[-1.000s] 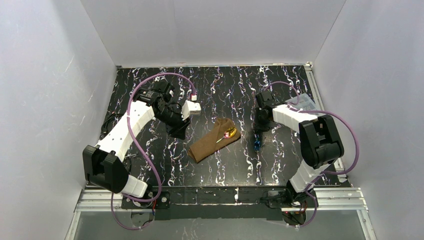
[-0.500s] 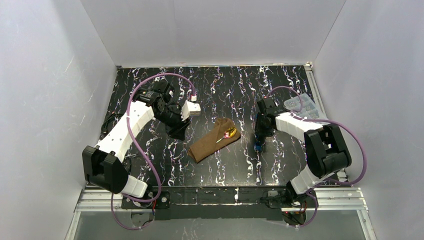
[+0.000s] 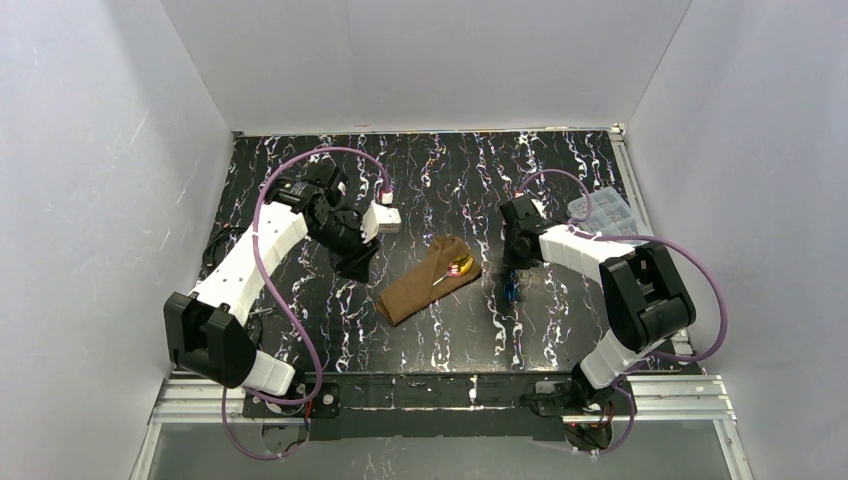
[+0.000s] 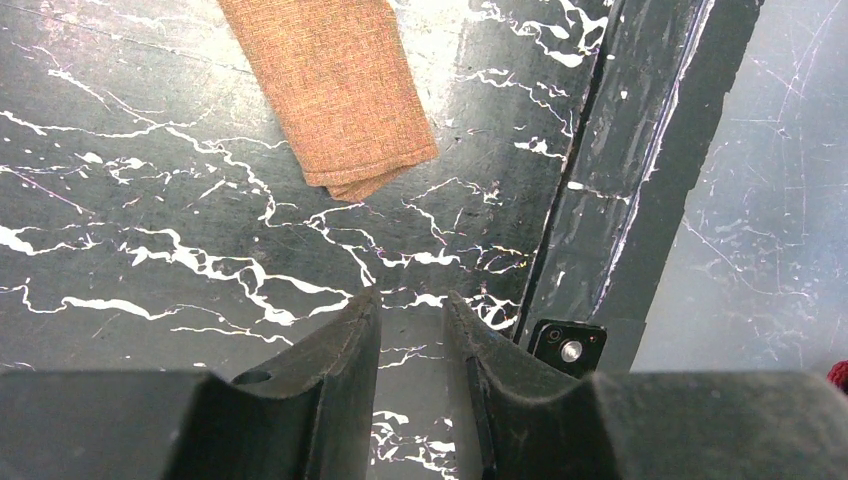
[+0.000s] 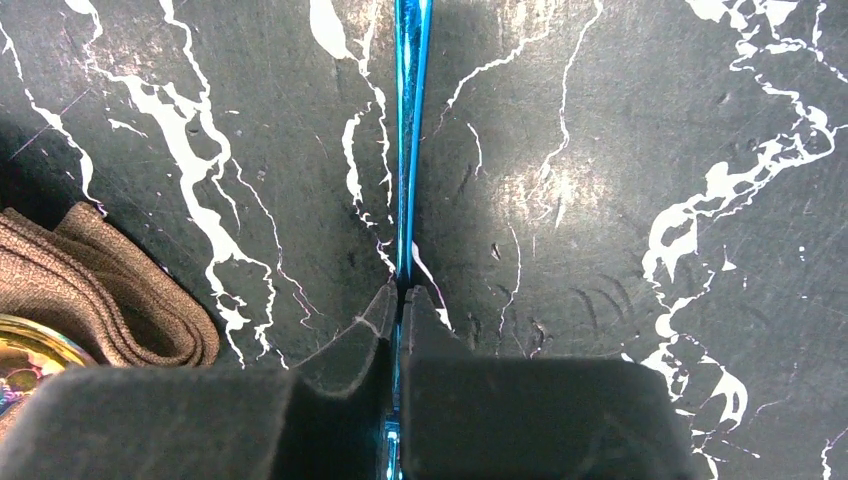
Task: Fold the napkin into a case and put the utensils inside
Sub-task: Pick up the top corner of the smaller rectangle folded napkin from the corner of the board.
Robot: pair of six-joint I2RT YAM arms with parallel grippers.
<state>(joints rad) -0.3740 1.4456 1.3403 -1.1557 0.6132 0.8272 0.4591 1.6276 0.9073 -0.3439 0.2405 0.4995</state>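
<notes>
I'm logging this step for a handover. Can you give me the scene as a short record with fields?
case: folded brown napkin, lying mid-table
inside it: gold-toned utensil, showing at the far end
right gripper: shut on blue utensil, right of the case
left gripper: open, empty, apart from the case
far right: clear box
</notes>
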